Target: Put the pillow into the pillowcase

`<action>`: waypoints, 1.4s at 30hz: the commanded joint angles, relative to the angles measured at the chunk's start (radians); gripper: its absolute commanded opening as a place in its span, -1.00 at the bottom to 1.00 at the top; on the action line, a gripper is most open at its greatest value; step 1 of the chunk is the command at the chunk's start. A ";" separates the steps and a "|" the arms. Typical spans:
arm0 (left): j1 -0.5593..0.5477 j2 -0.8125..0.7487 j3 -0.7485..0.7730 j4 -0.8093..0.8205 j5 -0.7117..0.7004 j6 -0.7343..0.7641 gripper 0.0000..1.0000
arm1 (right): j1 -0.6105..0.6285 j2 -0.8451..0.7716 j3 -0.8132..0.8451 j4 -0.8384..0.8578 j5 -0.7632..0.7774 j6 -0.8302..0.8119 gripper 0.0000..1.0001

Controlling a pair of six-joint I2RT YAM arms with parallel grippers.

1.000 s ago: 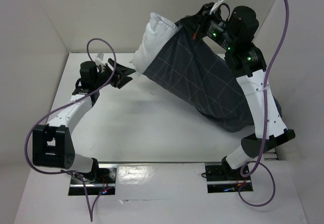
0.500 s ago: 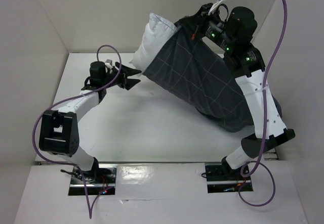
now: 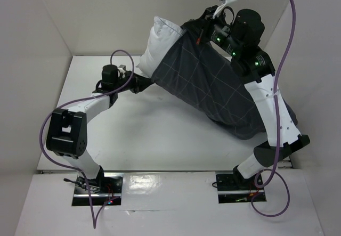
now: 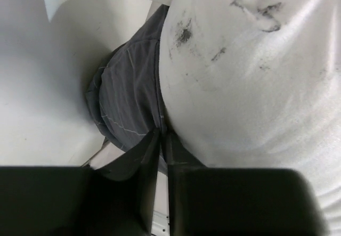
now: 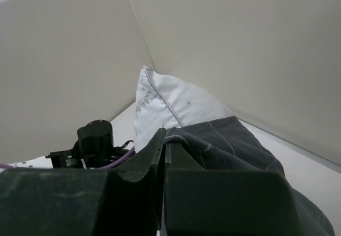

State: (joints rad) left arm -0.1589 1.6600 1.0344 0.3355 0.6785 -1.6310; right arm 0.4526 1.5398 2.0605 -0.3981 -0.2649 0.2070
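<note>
The white pillow (image 3: 159, 41) sticks out of the open end of the dark grey checked pillowcase (image 3: 213, 87), which hangs tilted from the back toward the right. My right gripper (image 3: 202, 26) is shut on the pillowcase's upper hem and holds it up; in the right wrist view the hem (image 5: 200, 135) lies across the closed gripper (image 5: 165, 138), with the pillow (image 5: 165, 105) behind it. My left gripper (image 3: 143, 80) is at the lower edge of the opening. In the left wrist view this gripper (image 4: 160, 136) is shut on the pillowcase (image 4: 125, 103), beside the pillow (image 4: 256, 76).
White walls (image 3: 48, 33) close in the table at the left, back and right. Purple cables (image 3: 114, 55) loop over both arms. The left arm's wrist (image 5: 96, 140) shows left of the pillow in the right wrist view. The pillowcase's closed end rests by the right arm (image 3: 272, 113).
My left arm has moved right to the pillowcase's lower edge, and its open jaws have shut there. My right gripper has shifted slightly left with the hem.
</note>
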 commanded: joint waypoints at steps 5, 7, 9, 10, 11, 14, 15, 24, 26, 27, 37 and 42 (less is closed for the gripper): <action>0.005 0.047 0.023 0.123 0.039 -0.041 -0.09 | 0.024 -0.053 0.052 0.123 0.033 -0.031 -1.00; 0.005 0.057 0.033 0.134 0.039 -0.041 0.02 | 0.024 -0.053 0.052 0.123 0.042 -0.031 -1.00; 0.005 0.081 0.042 0.143 0.039 -0.041 0.02 | 0.024 -0.053 0.052 0.114 0.043 -0.031 -1.00; 0.005 0.081 0.042 0.154 0.049 -0.050 -0.04 | 0.024 -0.053 0.052 0.114 0.043 -0.031 -1.00; 0.005 0.093 0.055 0.163 0.049 -0.050 -0.12 | 0.024 -0.053 0.052 0.114 0.043 -0.040 -1.00; 0.005 0.103 0.055 0.200 0.058 -0.063 -0.45 | 0.024 -0.053 0.052 0.114 0.043 -0.040 -1.00; 0.005 0.112 0.055 0.200 0.058 -0.072 -0.48 | 0.024 -0.053 0.052 0.114 0.043 -0.040 -1.00; -0.004 0.185 0.087 0.339 0.085 -0.136 -0.53 | 0.034 -0.053 0.052 0.096 0.052 -0.040 -1.00; -0.004 0.195 0.096 0.340 0.095 -0.136 -0.99 | 0.034 -0.053 0.052 0.096 0.052 -0.040 -1.00; -0.004 0.184 0.096 0.339 0.095 -0.136 -1.00 | 0.034 -0.053 0.052 0.096 0.052 -0.040 -1.00; 0.150 0.072 0.202 0.231 0.110 -0.058 -1.00 | 0.034 -0.053 0.119 0.064 0.096 -0.083 -1.00; 0.251 0.052 0.528 0.131 0.179 -0.047 -1.00 | 0.034 0.038 0.379 0.030 0.135 -0.135 -1.00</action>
State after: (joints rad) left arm 0.0143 1.8084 1.3617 0.4240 0.8391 -1.7084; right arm 0.4786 1.5856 2.2459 -0.4915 -0.1741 0.1268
